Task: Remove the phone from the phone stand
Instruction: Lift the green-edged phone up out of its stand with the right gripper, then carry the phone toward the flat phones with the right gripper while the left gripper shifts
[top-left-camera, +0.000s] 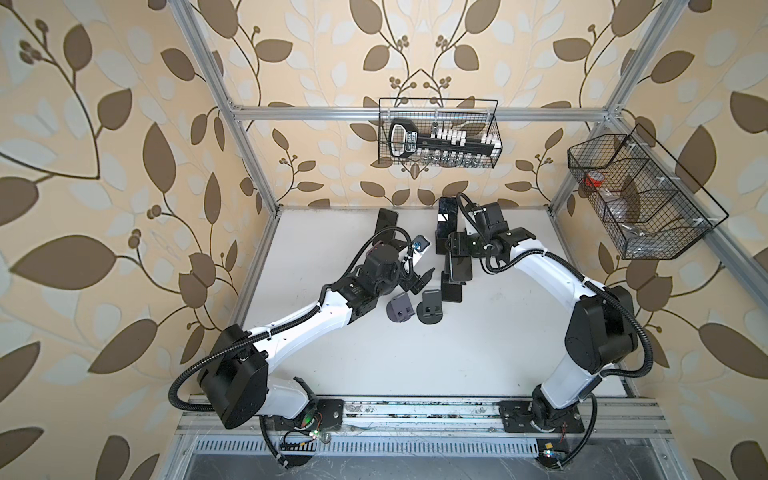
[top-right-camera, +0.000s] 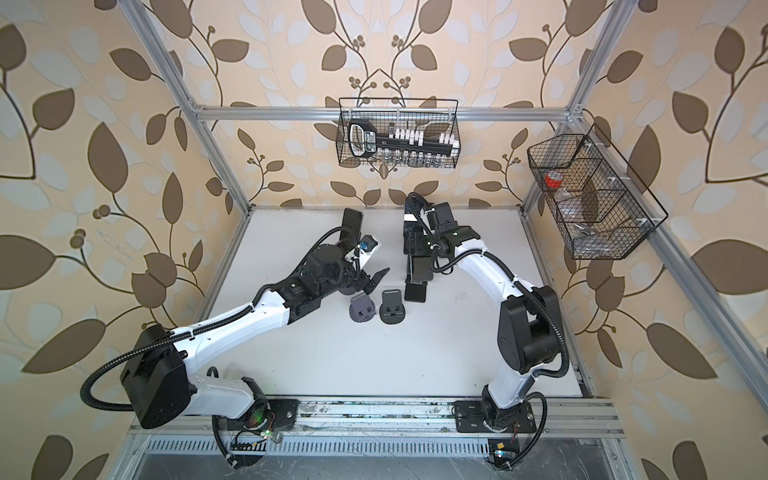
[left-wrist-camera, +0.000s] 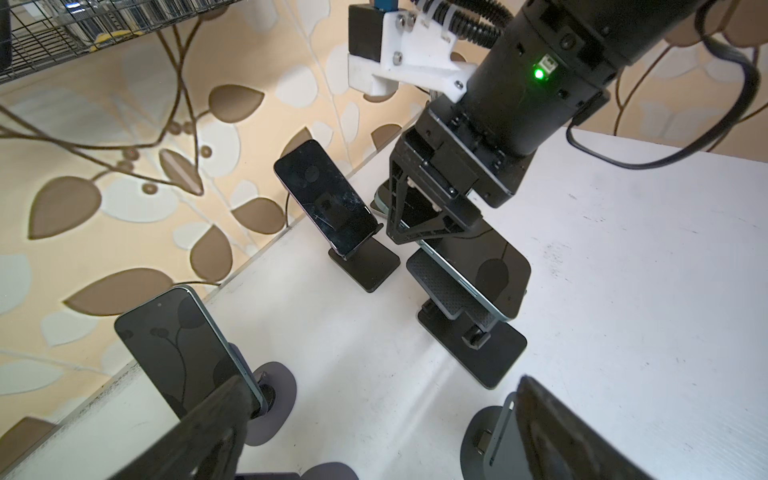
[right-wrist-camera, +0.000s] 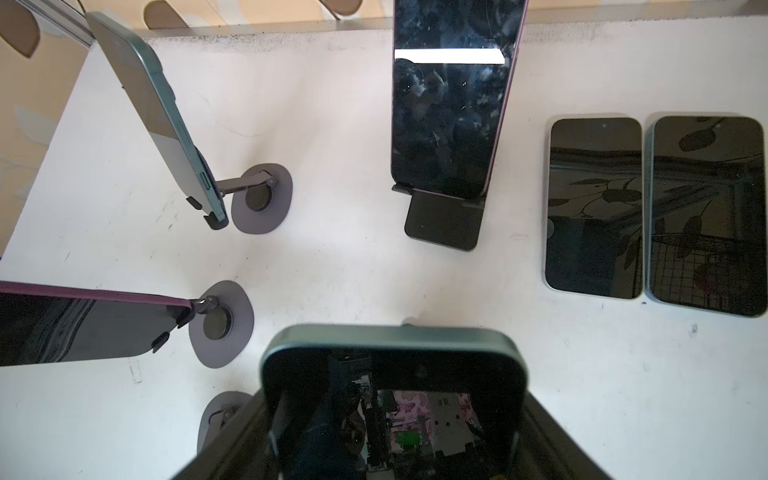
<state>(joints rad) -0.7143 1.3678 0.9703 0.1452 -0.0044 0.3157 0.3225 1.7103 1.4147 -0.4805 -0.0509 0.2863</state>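
The right gripper (right-wrist-camera: 392, 440) pinches the teal phone (right-wrist-camera: 392, 338), which rests on its phone stand (left-wrist-camera: 478, 353) near the middle of the table (top-left-camera: 415, 365). A crooked lift could drag the stand over (left gripper (top-right-camera: 375, 281) spread, bracing nothing).

Left arm (top-left-camera: 291, 322): jaws wide apart (hovering); right arm (top-left-camera: 548, 266): jaws clamped.

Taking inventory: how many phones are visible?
6. Two flat phones side by side; upright phone on the square stand; teal phone and purple phone on round stands; held phone in the right gripper. Others may be hidden.
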